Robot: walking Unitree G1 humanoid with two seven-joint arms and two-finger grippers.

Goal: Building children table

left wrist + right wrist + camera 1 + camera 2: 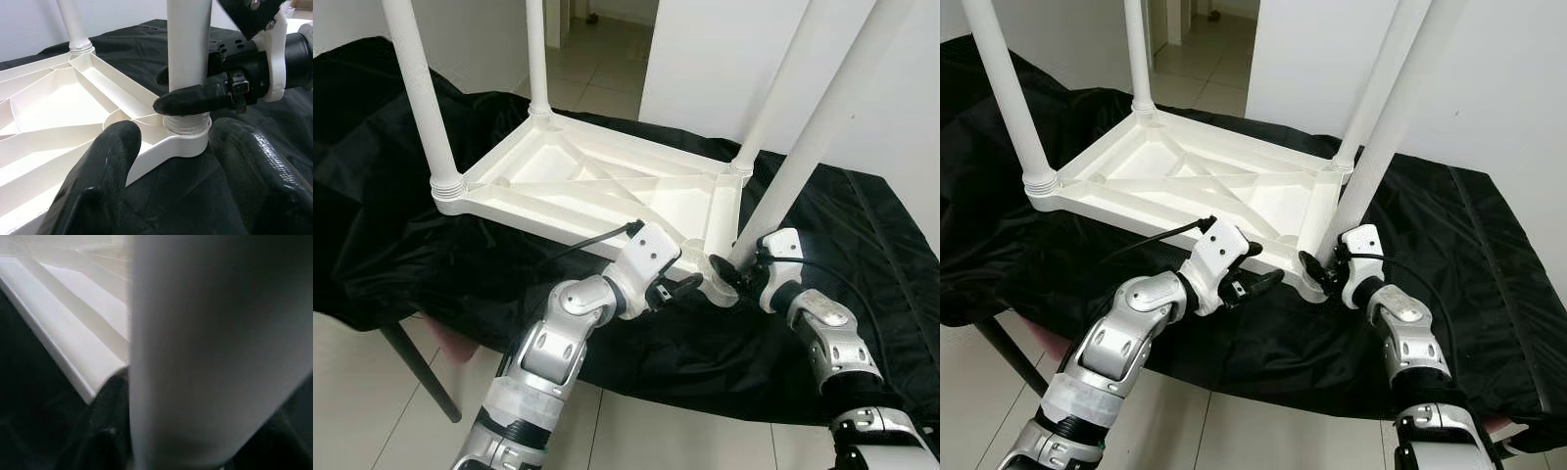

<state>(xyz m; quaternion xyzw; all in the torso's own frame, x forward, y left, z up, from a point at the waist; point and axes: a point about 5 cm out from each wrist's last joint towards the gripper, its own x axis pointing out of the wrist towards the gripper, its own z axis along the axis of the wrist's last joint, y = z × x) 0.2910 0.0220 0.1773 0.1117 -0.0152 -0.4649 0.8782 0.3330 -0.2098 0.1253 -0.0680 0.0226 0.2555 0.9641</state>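
Where right gripper (729,272) clamps: leg (803,162).

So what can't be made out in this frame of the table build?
- Tops of all four legs: cut off by the upper edge in both eye views.
- Right wrist view: the near leg sits blurred against the lens, hiding the right hand's fingers.
- How far the leg's thread is seated in the corner socket: covered by the right hand's finger in the left wrist view.

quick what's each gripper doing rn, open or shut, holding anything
Left gripper: open, fingers either side of the table's corner socket, holding nothing.
Right gripper: shut on the white table leg just above that socket.
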